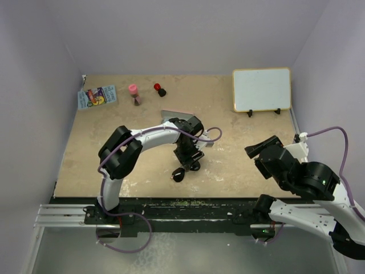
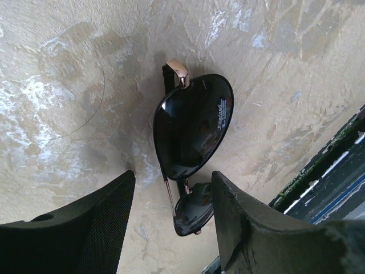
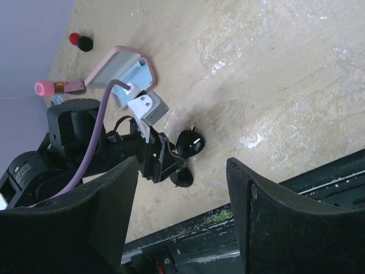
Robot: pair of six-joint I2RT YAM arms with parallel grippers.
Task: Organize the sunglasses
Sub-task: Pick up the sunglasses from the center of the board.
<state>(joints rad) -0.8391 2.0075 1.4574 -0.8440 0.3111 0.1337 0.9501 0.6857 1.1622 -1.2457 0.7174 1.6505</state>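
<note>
The sunglasses [image 1: 179,174] lie on the beige table just in front of my left gripper [image 1: 193,161]. In the left wrist view their two dark lenses [image 2: 193,128] are stacked one over the other, with a gold hinge at the top. My left gripper [image 2: 174,185] is open just above them, and the lower lens sits between its fingers [image 2: 108,222], close against the right one. The right wrist view shows the sunglasses [image 3: 188,144] beside the left arm's fingers. My right gripper [image 1: 258,153] hangs open at the right with nothing in it [image 3: 182,165].
A pink case [image 3: 117,61] holding a light-blue cloth lies open behind the left wrist [image 1: 171,118]. Along the back stand a whiteboard [image 1: 261,89], a pink-capped bottle [image 1: 134,93], a red-and-black object [image 1: 159,88] and a colourful card [image 1: 97,96]. A black rail [image 1: 182,202] edges the table's near side.
</note>
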